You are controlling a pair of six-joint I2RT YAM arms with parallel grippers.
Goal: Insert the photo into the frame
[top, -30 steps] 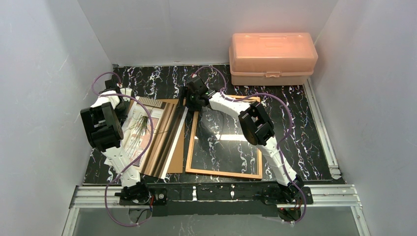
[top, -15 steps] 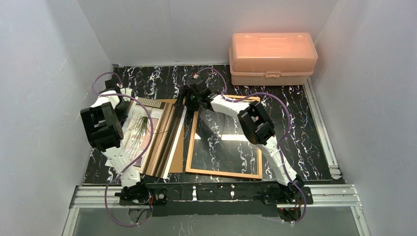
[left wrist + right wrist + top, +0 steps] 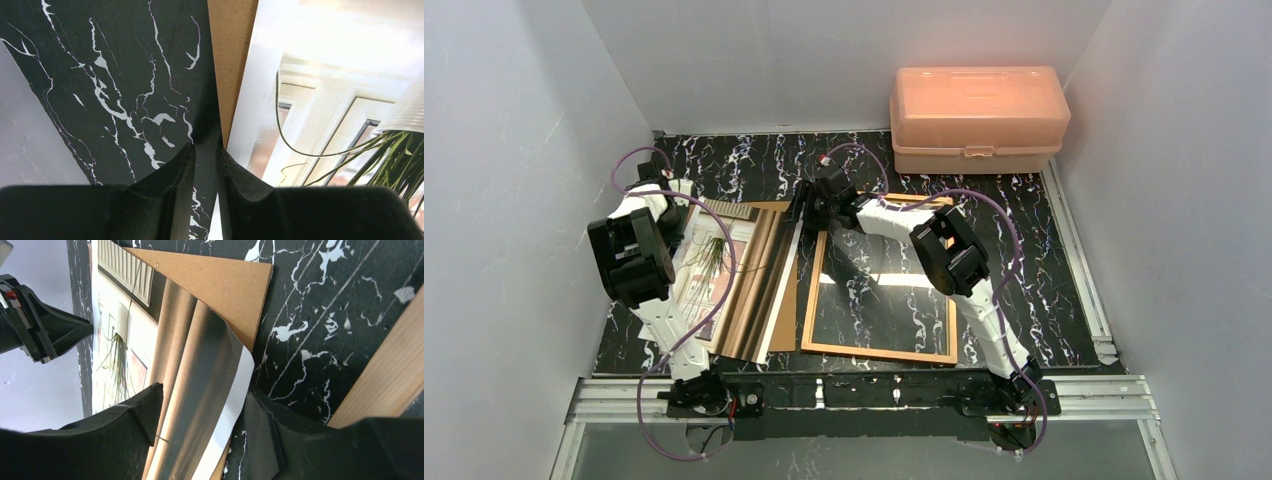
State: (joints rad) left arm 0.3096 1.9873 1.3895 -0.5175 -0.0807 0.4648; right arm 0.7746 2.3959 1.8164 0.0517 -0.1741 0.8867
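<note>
Black marbled tabletop (image 3: 1044,260) runs between plain white walls, and everything I need lies on its near half. My right gripper (image 3: 202,396) stands with its jaws apart astride the far right edge of the photo (image 3: 734,275), where the paper curls up and shows its white border; neither finger is clearly pressing it yet. My left gripper (image 3: 205,150) sits at the photo's far left edge with only a narrow slit between its fingers, and I cannot tell whether it pinches the paper or merely rests beside it. The photo lies face up on the brown backing board (image 3: 789,300), its long axis running from near to far. The frame (image 3: 879,352) lies flat just beside it on my right, its long rails parallel to the print. So the carry, as I judge it, goes sideways to the right with no turning, and my right arm, nearer the frame, should lead while the left follows with the trailing edge.
</note>
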